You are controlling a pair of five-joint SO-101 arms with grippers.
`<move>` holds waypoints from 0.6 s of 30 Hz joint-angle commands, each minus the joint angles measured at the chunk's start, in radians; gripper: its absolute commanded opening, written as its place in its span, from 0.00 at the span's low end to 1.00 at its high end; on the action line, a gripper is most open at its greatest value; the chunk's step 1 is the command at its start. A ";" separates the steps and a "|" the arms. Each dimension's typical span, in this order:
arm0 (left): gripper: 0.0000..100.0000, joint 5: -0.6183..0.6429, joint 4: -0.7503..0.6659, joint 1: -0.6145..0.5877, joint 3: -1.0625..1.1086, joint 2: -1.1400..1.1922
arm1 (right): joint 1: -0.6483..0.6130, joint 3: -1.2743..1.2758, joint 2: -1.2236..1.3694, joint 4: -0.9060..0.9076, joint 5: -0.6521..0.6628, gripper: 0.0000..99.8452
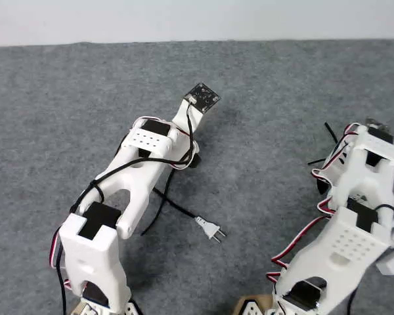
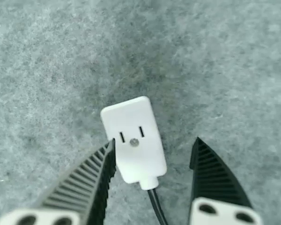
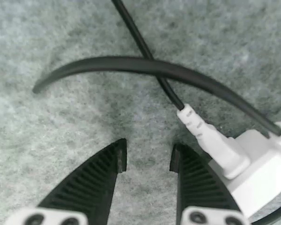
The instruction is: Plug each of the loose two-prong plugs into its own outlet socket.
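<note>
Left wrist view: the left gripper (image 2: 154, 142) is spread wide and holds nothing, its ribbed fingers (image 2: 96, 180) on either side of a white outlet socket (image 2: 133, 136) lying slots-up on the grey carpet (image 2: 215, 56). In the high view the loose two-prong plug (image 1: 211, 230) lies on the carpet; the left arm (image 1: 141, 170) stretches up and left of that plug, and the right arm (image 1: 348, 230) stands well to the plug's right. The right gripper (image 3: 148, 150) is partly open and empty, just beside a second white plug (image 3: 210, 138) that meets a white block (image 3: 262, 176).
</note>
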 commanded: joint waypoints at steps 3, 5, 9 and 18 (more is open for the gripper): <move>0.24 0.072 0.008 0.046 -0.042 -0.046 | -0.031 -0.002 -0.002 -0.027 -0.005 0.14; 0.24 0.098 -0.005 0.049 -0.051 -0.006 | -0.031 -0.002 -0.002 -0.027 -0.005 0.14; 0.24 0.104 -0.043 0.038 -0.102 0.092 | -0.031 -0.002 -0.002 -0.027 -0.005 0.14; 0.24 0.104 0.064 0.023 -0.196 0.164 | -0.030 -0.002 -0.002 -0.025 0.009 0.14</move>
